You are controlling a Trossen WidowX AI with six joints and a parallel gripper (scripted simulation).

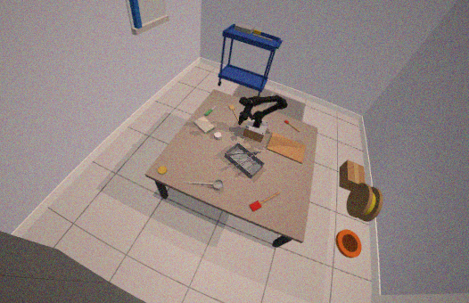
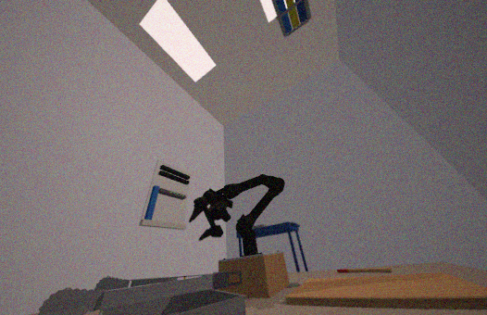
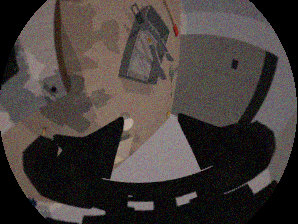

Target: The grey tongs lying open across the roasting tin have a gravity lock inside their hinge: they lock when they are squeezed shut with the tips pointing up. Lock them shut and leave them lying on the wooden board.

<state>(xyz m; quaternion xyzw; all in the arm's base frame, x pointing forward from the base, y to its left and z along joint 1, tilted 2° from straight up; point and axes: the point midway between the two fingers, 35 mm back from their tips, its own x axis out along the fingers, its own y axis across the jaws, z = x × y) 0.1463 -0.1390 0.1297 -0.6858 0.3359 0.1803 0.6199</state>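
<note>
Lying nearest the top camera, a red-headed spatula (image 1: 255, 206) and a ladle (image 1: 218, 184) share the counter (image 1: 193, 156) with the roasting tin (image 1: 237, 167) (image 2: 149, 296) (image 3: 127, 57). Grey tongs (image 1: 248, 157) (image 2: 68, 301) (image 3: 156, 59) lie spread across the tin; the wooden board (image 1: 286, 148) (image 2: 385, 287) rests near it. Beyond the tin, the arm's jaws (image 1: 241, 121) (image 2: 195, 230) hang wide open and unladen, with a blue trolley (image 1: 252, 40) farther behind.

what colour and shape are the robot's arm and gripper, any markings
The six-joint arm is matt black all over, with chunky joints and slimmer links. Its black parallel-jaw gripper has two wedge-like fingers tapering to points. No markings or cables are discernible.
</note>
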